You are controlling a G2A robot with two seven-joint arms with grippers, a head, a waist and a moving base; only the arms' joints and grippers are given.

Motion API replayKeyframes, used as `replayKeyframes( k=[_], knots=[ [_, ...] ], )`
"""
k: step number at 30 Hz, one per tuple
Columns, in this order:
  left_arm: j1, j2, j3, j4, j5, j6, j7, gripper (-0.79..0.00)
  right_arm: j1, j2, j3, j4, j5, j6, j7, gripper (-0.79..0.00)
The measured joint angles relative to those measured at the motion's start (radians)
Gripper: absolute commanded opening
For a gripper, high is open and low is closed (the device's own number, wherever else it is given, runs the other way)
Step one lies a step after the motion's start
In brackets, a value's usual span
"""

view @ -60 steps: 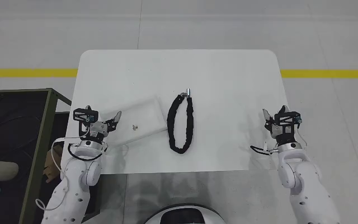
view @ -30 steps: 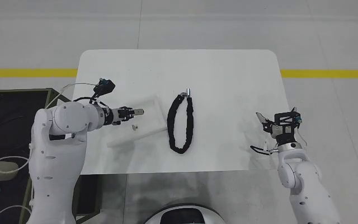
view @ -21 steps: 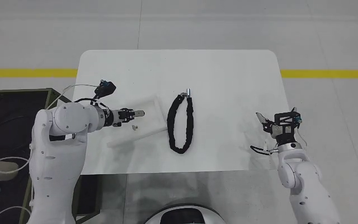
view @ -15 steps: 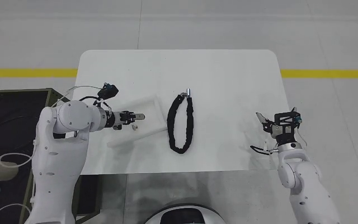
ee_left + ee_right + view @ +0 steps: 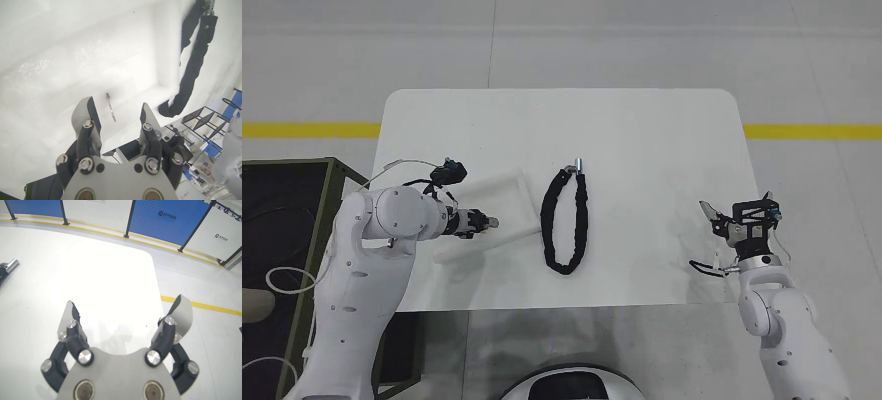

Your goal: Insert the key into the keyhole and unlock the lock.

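Note:
A small metal key (image 5: 111,109) stands stuck in a white foam block (image 5: 75,56) on the left part of the table. My left gripper (image 5: 117,104) is open just above the block, with one finger on each side of the key and not touching it. From above, that gripper (image 5: 484,222) covers the key on the foam block (image 5: 504,190). A black sleeved chain lock (image 5: 565,220) lies looped at mid-table, its metal lock end (image 5: 579,162) pointing to the far side. My right gripper (image 5: 708,240) hangs open and empty near the table's right edge.
The white table (image 5: 642,130) has rounded far corners. A dark green bin (image 5: 282,250) stands against its left side. The chain lock (image 5: 191,75) lies just past the foam block's edge. The lock's metal end (image 5: 11,263) is far from my right gripper (image 5: 125,301).
My left arm swung in from the table's left edge over the foam block and brought its open gripper down around the key. The right gripper opened wide at first, then stayed still.

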Motion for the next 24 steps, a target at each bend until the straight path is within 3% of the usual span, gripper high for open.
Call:
replayKeyframes(
  k=[11,17,24],
  knots=[
    [-0.007,0.01,0.026,-0.001,0.045,0.009,0.009,-0.591,0.0,0.0,0.0,0.0,0.0,0.0,0.0,0.0],
    [-0.006,0.014,0.025,-0.006,0.037,0.011,0.011,-0.622,0.0,0.0,0.0,0.0,0.0,0.0,0.0,0.0],
    [-0.006,0.018,0.034,0.002,0.023,0.023,0.023,-0.785,0.0,0.0,0.0,0.0,0.0,0.0,0.0,0.0]
  ],
)
